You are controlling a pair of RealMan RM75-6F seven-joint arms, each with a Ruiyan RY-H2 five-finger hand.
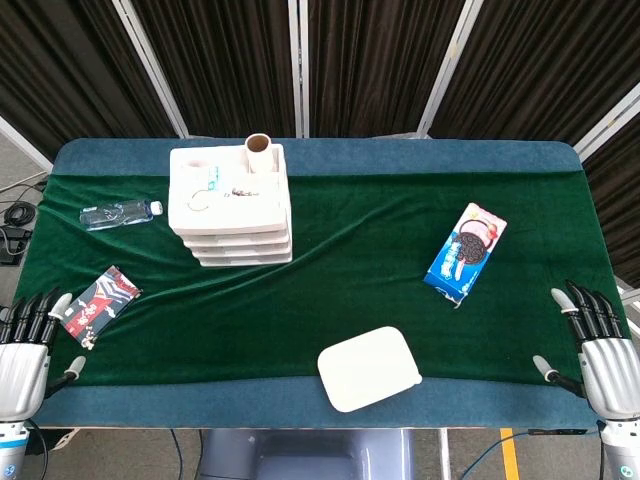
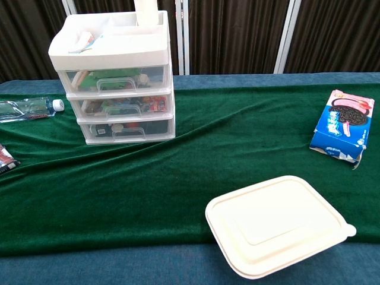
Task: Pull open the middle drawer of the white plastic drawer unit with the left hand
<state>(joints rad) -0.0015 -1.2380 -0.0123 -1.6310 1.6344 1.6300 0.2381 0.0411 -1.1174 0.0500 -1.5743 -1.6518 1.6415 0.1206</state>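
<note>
Both hands in head view only: left hand (image 1: pixel 22 365), right hand (image 1: pixel 603 360).

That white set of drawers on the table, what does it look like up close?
The white plastic drawer unit stands upright on the green cloth, toward the far left of the table. It has an open top tray with a cardboard tube standing in it, and three clear-fronted drawers, all shut, each with a handle and colourful contents showing through. Neither hand touches it.
</note>
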